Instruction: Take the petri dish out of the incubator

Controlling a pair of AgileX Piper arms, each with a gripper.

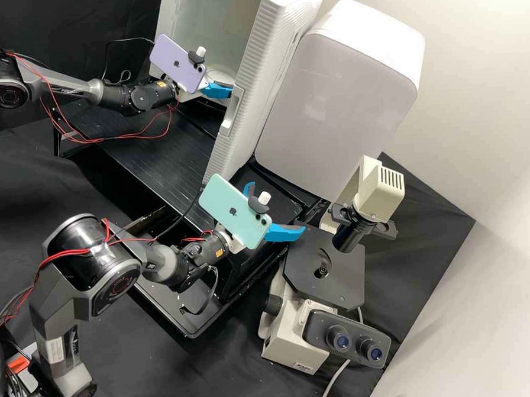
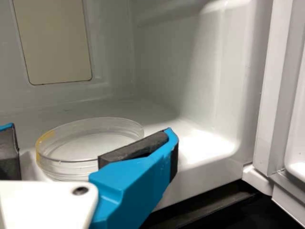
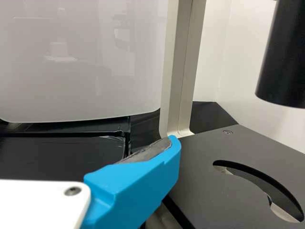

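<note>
Working on the grasp step, with the lifting-out not yet begun. Straddling the dish (image 2: 78, 151) with the left gripper (image 2: 88, 136) at the mouth of the incubator (image 2: 209, 76): jaws spread wide, one to each side, dish sitting between them on the floor (image 2: 205, 143), apparently not pinched (contact at the nearer pad (image 2: 136, 147) being hard to judge). Hanging the right gripper (image 1: 286, 232) well apart, with the microscope stage (image 3: 238, 155) just below and ahead of it; spread fully open there. Calling next, probably, for closing the left jaws squarely onto the dish's wall, squeezing gently enough to spare thin clear plastic, then raising it slightly and drawing straight back, minding the door (image 2: 274, 95) standing just outside the jaws.
</note>
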